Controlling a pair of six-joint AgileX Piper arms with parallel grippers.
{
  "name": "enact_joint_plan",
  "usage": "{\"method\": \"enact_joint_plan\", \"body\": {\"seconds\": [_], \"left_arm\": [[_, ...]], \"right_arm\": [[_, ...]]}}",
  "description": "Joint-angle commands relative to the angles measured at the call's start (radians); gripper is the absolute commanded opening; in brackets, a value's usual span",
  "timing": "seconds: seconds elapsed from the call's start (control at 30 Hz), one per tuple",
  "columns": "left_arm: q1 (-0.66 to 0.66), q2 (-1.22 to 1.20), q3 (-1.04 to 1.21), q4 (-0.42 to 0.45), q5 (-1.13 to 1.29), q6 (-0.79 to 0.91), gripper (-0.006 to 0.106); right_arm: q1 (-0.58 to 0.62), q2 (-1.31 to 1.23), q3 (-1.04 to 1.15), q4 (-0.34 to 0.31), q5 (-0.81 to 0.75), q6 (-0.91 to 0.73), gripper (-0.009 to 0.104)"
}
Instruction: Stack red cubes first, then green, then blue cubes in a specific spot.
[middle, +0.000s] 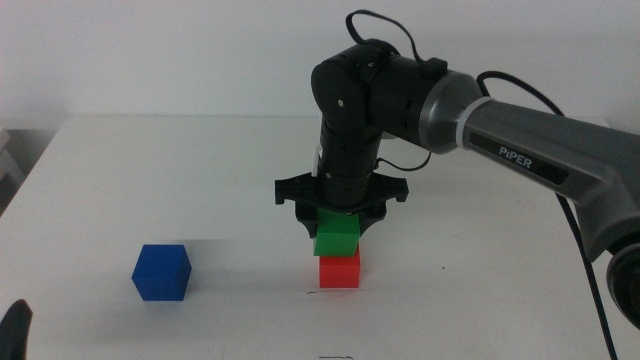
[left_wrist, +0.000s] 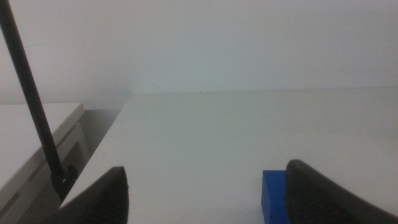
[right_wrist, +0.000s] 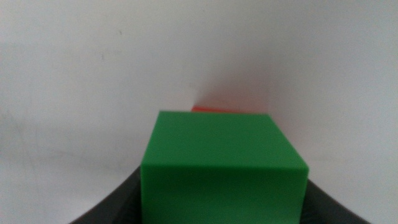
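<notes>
Two stacked cubes, right gripper (middle: 338, 226) clamping green (middle: 336, 236), seemingly touching red (middle: 339, 271), arm marked PiPER

The green cube (right_wrist: 224, 168), clamped between the right gripper's (middle: 342, 222) fingers (right_wrist: 115, 208), looks like smooth matt plastic with crisp edges; the red cube (middle: 339, 271) just below those fingers has the same plain matt finish; the blue cube (middle: 161, 272), well off to their side, is matt too; the fingers are dark, dull and faintly grainy; the arm's casing (middle: 380, 85) is black with a slight sheen, its grey link (middle: 530, 150) satin; the white surface (middle: 200, 180) is smooth and matt.
</notes>
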Motion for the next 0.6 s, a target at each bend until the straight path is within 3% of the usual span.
{"method": "enact_joint_plan", "body": {"seconds": [0.0,0.27,0.57], "left_arm": [[0.002,-0.026,-0.001,-0.006,-0.076,-0.009,0.083],[0.002,-0.026,-0.001,-0.006,-0.076,-0.009,0.083],[0.002,-0.026,-0.001,-0.006,-0.076,-0.009,0.083]], "right_arm": [[0.001,-0.047,-0.03,0.002,0.071,-0.011,-0.001],[-0.002,-0.097,-0.03,-0.042,0.071,-0.006,-0.001],[-0.002,-0.127,-0.026,-0.048,0.073,-0.012,-0.001]]}}
